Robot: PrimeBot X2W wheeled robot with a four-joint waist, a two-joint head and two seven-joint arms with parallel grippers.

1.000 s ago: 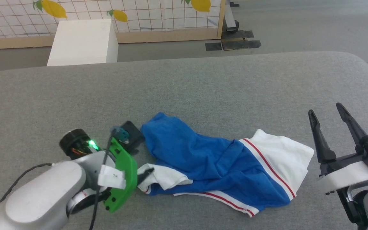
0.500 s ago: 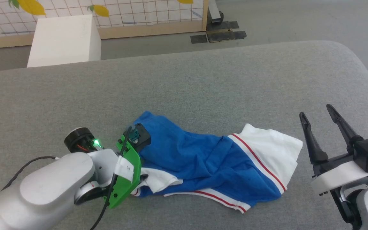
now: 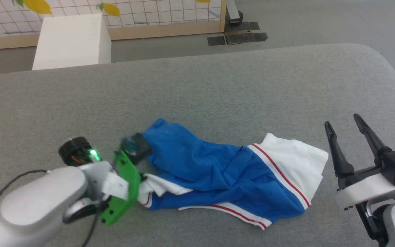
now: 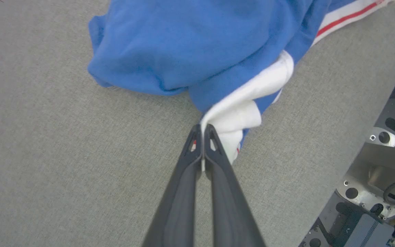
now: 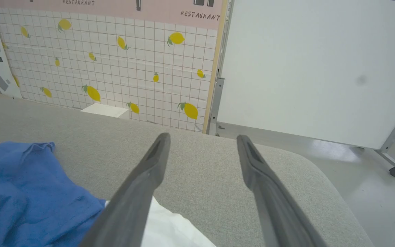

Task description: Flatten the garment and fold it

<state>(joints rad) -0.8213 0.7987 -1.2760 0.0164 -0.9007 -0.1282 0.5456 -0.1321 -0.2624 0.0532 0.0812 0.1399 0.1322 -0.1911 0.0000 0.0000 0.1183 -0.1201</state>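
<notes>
The garment (image 3: 225, 178) lies crumpled on the grey table (image 3: 197, 92), blue with white sleeves and red-striped white trim. My left gripper (image 4: 202, 129) is shut on a white fold of the garment (image 4: 242, 103) at its left end; in the head view the green-plated wrist (image 3: 123, 185) hides the fingertips. My right gripper (image 3: 343, 125) stands open just right of the garment's white sleeve (image 3: 293, 157), fingers pointing up and holding nothing. In the right wrist view the open fingers (image 5: 149, 171) rise above the blue cloth (image 5: 22, 192).
A white box (image 3: 70, 41) stands on the floor beyond the table's far edge, before a tiled lemon-print wall (image 5: 108, 65). A white panel on casters (image 5: 314, 68) stands at the right. The table's rounded right corner (image 3: 382, 61) is near my right arm.
My left gripper has shut on the white fold at the garment's left end. The left wrist has drawn slightly left. The right gripper stays open in place.
</notes>
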